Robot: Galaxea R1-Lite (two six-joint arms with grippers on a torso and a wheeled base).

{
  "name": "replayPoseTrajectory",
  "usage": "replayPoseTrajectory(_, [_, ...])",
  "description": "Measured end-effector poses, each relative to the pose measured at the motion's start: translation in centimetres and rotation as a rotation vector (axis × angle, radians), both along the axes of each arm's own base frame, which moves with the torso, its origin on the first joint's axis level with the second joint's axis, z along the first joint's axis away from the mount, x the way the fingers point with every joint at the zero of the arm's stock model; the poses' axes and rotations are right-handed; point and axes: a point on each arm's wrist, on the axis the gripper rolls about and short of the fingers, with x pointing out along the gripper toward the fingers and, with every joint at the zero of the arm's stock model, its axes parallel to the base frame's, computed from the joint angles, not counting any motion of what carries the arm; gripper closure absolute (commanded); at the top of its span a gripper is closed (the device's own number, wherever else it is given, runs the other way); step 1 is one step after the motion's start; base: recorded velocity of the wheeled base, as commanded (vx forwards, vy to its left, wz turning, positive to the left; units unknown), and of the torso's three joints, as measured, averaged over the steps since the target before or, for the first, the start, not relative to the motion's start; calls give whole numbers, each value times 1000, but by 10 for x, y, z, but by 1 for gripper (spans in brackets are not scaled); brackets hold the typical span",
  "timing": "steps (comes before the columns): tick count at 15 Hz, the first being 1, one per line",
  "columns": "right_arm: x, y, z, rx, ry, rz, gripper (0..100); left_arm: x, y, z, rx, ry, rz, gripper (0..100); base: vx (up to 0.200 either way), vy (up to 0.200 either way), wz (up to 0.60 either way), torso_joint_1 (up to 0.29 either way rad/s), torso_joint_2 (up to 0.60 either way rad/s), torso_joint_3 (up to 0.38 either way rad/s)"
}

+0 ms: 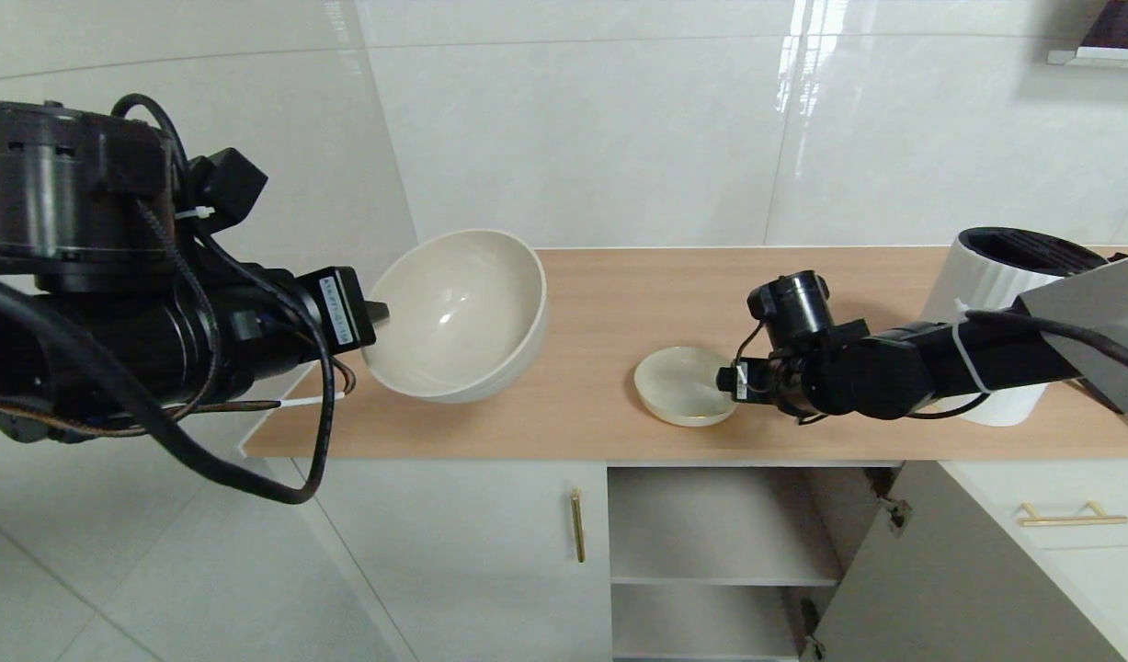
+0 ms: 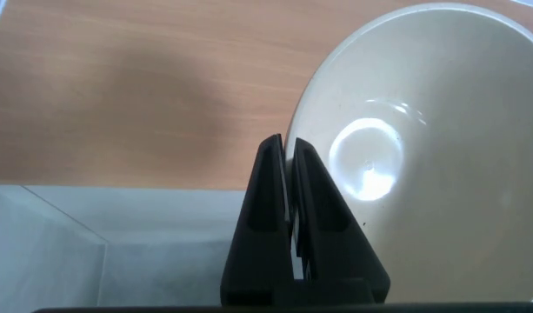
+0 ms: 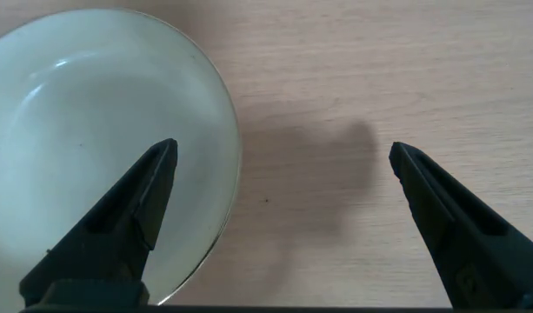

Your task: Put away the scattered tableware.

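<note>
Bare counter [image 1: 619, 303] left open between tilted bowl [image 1: 462, 313] and small dish [image 1: 678, 384], right end blocked by white canister [image 1: 973, 280], shelf [image 1: 720, 579] below exposed, cabinet door [image 1: 904, 588] swung aside.

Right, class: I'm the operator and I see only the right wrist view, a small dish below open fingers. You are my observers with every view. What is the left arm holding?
Observer: The left gripper is shut on the rim of a large bowl, which is held tilted at the left end of the counter.
Operator: Is there anywhere to stow tableware?
Observer: Under the counter a cabinet stands open, its shelves in view.
Operator: Anything else on the counter?
Observer: A white ribbed container stands at the counter's right end.
</note>
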Motion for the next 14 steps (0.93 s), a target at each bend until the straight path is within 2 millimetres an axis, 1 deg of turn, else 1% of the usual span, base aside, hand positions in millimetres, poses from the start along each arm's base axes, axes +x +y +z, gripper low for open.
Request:
replayPoseTrajectory(6, [3, 3, -9, 1, 14, 1, 100, -2, -1, 1, -1, -4, -7, 100, 0, 0, 0, 0, 0, 0])
replayPoseTrajectory(9, [1, 2, -5, 18, 13, -7, 100, -2, -1, 1, -1, -4, -8, 100, 0, 0, 0, 0, 0, 0])
replayPoseTrajectory(11, [-8, -2, 8, 39, 9, -3, 100, -2, -1, -1, 1, 4, -9, 100, 0, 0, 0, 0, 0, 0])
replayPoseTrajectory(14, [-36, -13, 38, 104, 23, 67, 100, -5, -2, -12, 15, 37, -20, 100, 0, 0, 0, 0, 0, 0])
